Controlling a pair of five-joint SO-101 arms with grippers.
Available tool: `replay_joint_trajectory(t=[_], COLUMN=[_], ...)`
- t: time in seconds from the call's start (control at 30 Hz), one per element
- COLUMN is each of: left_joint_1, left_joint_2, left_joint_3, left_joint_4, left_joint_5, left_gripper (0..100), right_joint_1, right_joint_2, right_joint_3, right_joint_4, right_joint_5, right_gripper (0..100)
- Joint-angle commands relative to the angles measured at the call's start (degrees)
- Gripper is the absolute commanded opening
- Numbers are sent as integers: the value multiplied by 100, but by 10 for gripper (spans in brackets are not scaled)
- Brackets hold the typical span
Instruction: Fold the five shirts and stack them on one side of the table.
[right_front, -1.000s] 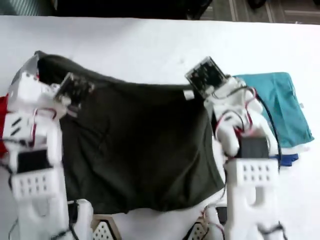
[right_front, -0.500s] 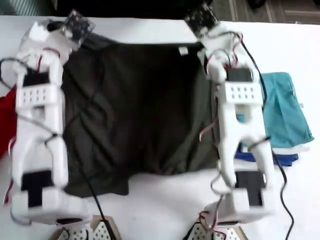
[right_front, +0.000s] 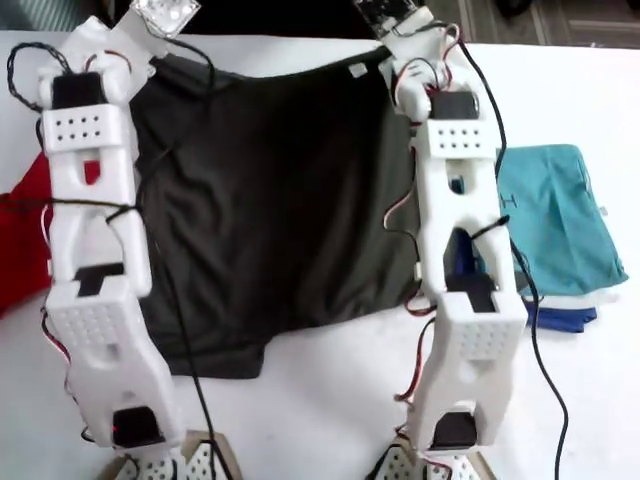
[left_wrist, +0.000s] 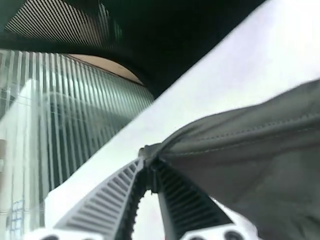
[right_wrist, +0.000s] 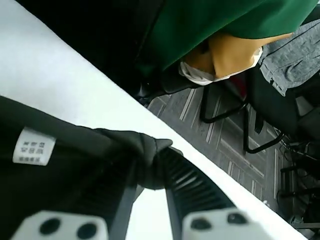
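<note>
A dark olive shirt (right_front: 270, 200) lies spread over the middle of the white table (right_front: 330, 400), between the two stretched-out arms. My left gripper (left_wrist: 148, 167) is shut on a far corner of the dark shirt (left_wrist: 250, 160), close to the table's far edge. My right gripper (right_wrist: 150, 165) is shut on the other far corner of the dark shirt (right_wrist: 60, 150), beside its white label (right_wrist: 32, 146). In the high view both grippers sit at the far edge, left gripper (right_front: 160, 45) and right gripper (right_front: 385, 45).
A teal shirt (right_front: 555, 215) lies folded at the right on top of white and blue ones (right_front: 560, 312). A red shirt (right_front: 25, 235) lies at the left edge. Chairs and floor lie beyond the far table edge.
Both arms have stretched away toward the far edge, pulling the dark shirt's held edge with them. The shirt has spread flatter over the table.
</note>
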Motion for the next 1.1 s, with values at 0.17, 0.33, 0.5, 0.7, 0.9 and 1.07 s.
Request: replay_joint_trajectory(t=[0.17,0.33,0.5,0.7,0.9,1.07], left_joint_1=[40,-4,92,347,303,251], left_joint_2=[4,-189,-1420,-3398,-4752,-5393], left_joint_3=[-1662,-1424,527,4070,6497,7701], left_joint_4=[3270,4018,4026,4000,4000,4018], left_joint_5=[18,149,141,9,18,0], left_gripper=[21,20,20,20,20,20], right_joint_1=[57,57,163,224,673,866], right_joint_2=[-101,-92,-110,-163,-576,-1420], right_joint_3=[-730,-747,-747,-747,-185,1196], right_joint_4=[2158,3275,4207,5763,5938,5938], right_joint_5=[-35,-18,-9,475,607,1011], right_gripper=[19,19,19,19,19,19])
